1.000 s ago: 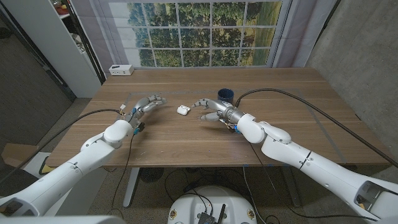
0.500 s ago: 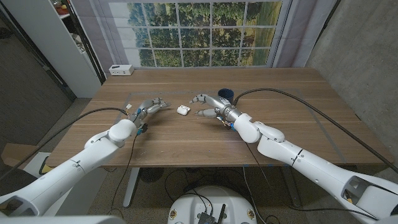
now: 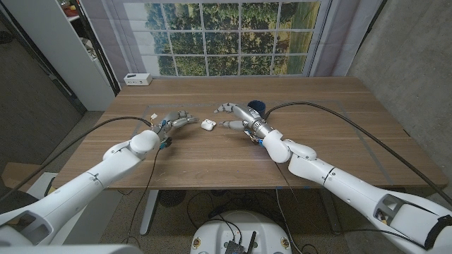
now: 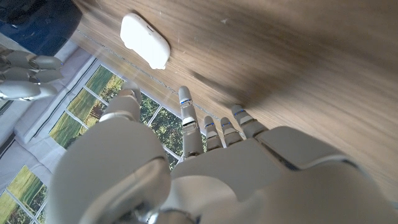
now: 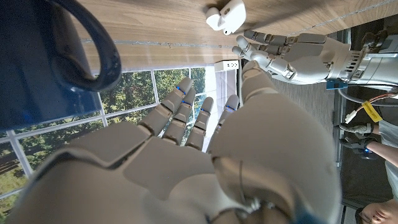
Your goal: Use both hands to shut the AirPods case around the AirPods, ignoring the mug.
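The white AirPods case [image 3: 207, 124] lies on the wooden table [image 3: 212, 159] between my two hands. In the right wrist view the case [image 5: 226, 15] has its lid up. My left hand [image 3: 176, 120] hovers just left of it, fingers spread and reaching toward it, holding nothing. Just right of the case, my right hand [image 3: 232, 114] is also empty, its fingers apart and curved above the table. The left wrist view shows the case [image 4: 145, 40] a short way beyond my left hand [image 4: 186, 162]. The left hand [image 5: 292, 56] appears past my right hand [image 5: 186, 162].
A dark blue mug [image 3: 256, 107] stands right behind my right hand, close to its back; it looms large as the mug [image 5: 50, 56] in the right wrist view. A small white box [image 3: 138, 79] sits at the table's far left edge.
Both hands have closed in on the case: the left moved forward and right, the right moved forward and left, away from the table's front. The case has not moved.
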Available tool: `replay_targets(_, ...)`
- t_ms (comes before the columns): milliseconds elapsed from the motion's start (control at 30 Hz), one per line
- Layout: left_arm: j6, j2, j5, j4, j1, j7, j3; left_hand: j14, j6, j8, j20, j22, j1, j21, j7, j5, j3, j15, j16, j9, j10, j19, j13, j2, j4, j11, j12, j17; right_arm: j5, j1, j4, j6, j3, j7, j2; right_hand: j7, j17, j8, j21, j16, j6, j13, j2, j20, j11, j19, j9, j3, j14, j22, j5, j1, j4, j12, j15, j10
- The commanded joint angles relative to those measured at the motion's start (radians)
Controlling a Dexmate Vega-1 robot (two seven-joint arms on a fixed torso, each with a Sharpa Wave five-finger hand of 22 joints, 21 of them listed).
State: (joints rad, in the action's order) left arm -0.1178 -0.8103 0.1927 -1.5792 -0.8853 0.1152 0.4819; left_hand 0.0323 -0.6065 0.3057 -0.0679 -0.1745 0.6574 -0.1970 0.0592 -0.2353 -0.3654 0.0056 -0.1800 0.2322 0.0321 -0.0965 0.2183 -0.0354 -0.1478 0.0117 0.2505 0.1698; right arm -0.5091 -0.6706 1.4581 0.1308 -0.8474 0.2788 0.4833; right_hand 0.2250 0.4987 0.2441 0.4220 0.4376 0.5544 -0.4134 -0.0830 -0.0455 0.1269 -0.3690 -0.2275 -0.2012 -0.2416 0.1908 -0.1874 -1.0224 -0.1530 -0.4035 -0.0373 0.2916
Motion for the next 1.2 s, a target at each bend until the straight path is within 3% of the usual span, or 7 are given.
replay_targets(33,-0.038,0.010,-0.019,0.005,0.068,-0.044,0.063,0.008,-0.006,-0.003,-0.008,-0.002,0.027,0.004,-0.007,-0.015,-0.001,0.007,0.001,0.003,-0.003,0.001,0.002,-0.009,-0.015,-0.009,-0.005,0.004,0.009,0.042,-0.092,0.060,-0.025,0.041,-0.040,-0.004,0.008,-0.013,0.001,-0.006,-0.014,-0.005,0.015,-0.024,0.001,0.008,-0.002,0.009,0.015,0.003,-0.008,0.000,0.002,0.003,-0.173,-0.029)
replay_targets(233,-0.054,0.009,-0.047,-0.011,0.071,-0.043,0.086,0.011,-0.012,-0.002,-0.005,-0.002,0.052,0.004,-0.009,-0.028,0.001,0.006,0.001,0.004,-0.004,0.004,0.002,-0.016,-0.021,-0.004,-0.006,0.004,0.014,0.062,-0.124,0.079,-0.035,0.040,-0.046,-0.003,0.011,-0.019,-0.002,-0.011,-0.021,-0.008,0.021,-0.020,-0.002,0.016,-0.002,0.018,0.026,0.003,-0.011,0.005,0.006,0.004,-0.169,-0.038)
replay_targets(533,-0.057,0.022,-0.087,-0.034,0.058,-0.012,0.107,-0.009,-0.030,0.001,-0.004,-0.003,0.080,-0.001,0.000,-0.053,0.023,-0.004,-0.007,0.009,0.025,-0.009,0.002,-0.048,-0.017,0.010,0.005,0.004,0.005,0.112,-0.247,0.144,-0.065,0.095,-0.089,-0.003,0.013,-0.023,-0.004,-0.013,-0.026,-0.010,0.024,-0.020,-0.001,0.024,-0.002,0.021,0.027,0.003,-0.015,-0.002,0.004,0.002,-0.170,-0.041)
replay_targets(767,-0.084,0.027,-0.084,-0.048,0.051,-0.005,0.104,-0.019,-0.039,0.003,-0.002,-0.003,0.093,-0.002,0.001,-0.064,0.028,-0.011,-0.009,0.012,0.031,-0.013,0.002,-0.049,-0.014,0.009,0.007,0.004,0.008,0.150,-0.328,0.171,-0.090,0.104,-0.119,-0.004,0.014,-0.026,-0.008,-0.017,-0.030,-0.012,0.027,-0.018,0.003,0.035,-0.002,0.025,0.033,0.003,-0.018,-0.006,0.004,0.000,-0.166,-0.044)
replay_targets(1200,-0.147,0.043,-0.106,-0.033,0.092,-0.024,0.136,-0.018,-0.041,0.001,-0.002,-0.004,0.108,-0.002,0.012,-0.077,0.035,-0.009,-0.006,0.016,0.029,-0.013,0.002,-0.045,-0.007,0.006,0.006,0.004,0.020,0.220,-0.464,0.218,-0.147,0.082,-0.173,-0.004,0.019,-0.049,-0.023,-0.043,-0.095,-0.019,0.029,-0.017,0.005,0.074,-0.001,0.036,0.086,0.003,-0.026,-0.011,0.008,0.018,-0.157,-0.113)
